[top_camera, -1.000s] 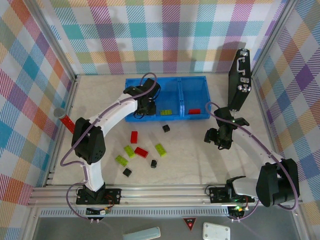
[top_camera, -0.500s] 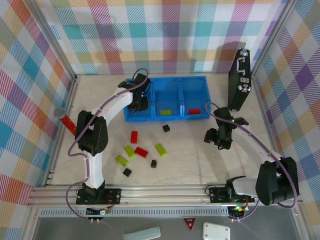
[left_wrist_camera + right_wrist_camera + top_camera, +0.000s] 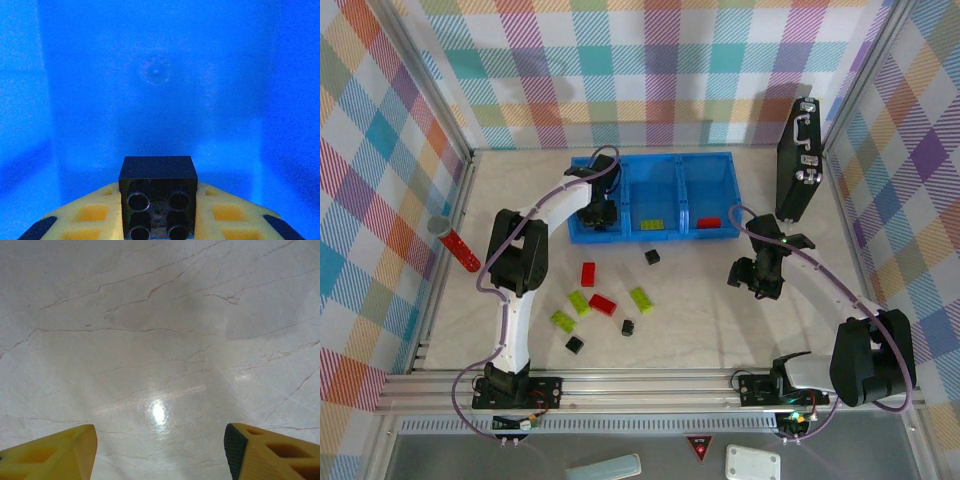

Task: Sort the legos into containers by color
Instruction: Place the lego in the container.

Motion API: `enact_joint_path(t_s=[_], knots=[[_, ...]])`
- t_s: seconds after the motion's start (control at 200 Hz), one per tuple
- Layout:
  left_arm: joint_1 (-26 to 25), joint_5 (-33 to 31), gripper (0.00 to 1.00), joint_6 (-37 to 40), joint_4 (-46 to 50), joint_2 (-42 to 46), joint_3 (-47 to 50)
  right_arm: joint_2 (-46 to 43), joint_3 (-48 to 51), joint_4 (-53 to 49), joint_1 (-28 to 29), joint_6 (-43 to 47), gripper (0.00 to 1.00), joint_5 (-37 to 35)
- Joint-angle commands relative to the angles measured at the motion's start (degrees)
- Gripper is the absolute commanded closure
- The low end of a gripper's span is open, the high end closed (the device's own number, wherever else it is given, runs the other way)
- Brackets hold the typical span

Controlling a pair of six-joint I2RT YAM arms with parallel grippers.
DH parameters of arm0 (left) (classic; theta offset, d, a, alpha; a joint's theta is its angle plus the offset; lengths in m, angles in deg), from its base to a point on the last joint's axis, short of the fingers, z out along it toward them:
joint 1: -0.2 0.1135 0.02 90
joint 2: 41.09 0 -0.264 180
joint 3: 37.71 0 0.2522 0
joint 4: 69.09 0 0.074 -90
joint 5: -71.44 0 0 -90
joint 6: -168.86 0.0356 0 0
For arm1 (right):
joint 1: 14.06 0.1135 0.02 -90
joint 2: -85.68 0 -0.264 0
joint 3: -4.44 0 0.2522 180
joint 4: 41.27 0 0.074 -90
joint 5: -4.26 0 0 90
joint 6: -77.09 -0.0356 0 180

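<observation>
On the table [image 3: 720, 335] I see the blue tray [image 3: 705, 158], with my left hand [image 3: 597, 212] down in its leftmost compartment, pinching a black lego [image 3: 157, 200]. My right hand [image 3: 160, 452] hangs spread over bare marble, well apart from the loose legos [image 3: 603, 304] — red, green and black — scattered in front of the tray.

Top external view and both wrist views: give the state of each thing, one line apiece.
left tool, shut on black brick over left compartment of blue tray
right tool, open, empty, above bare table
green brick, lying in middle compartment
red brick, lying in right compartment
loose bricks, eight scattered on table, unsorted
black case, standing on end by right wall
red cylinder, standing upright at left edge
</observation>
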Motion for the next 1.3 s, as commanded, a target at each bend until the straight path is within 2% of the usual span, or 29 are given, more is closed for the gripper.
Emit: enact_joint_path(t_s=[0.0, 0.31, 0.815, 1.295], knots=[[0.7, 1.7, 0.73, 0.7, 1.5, -1.7, -1.8, 0.6, 0.3, -0.8, -0.3, 0.4, 0.31, 0.6], [0.8, 2.8, 0.69, 1.2, 1.9, -4.0, -2.3, 0.9, 0.4, -0.7, -0.3, 0.4, 0.31, 0.5], [0.8, 3.7, 0.61, 0.9, 2.2, -1.4, -3.3, 0.5, -0.2, -1.2, -0.3, 0.6, 0.31, 0.3], [0.8, 4.1, 0.61, 1.4, 3.4, 2.0, -4.7, -0.1, -0.3, -1.6, -0.3, 0.5, 0.3, 0.4]])
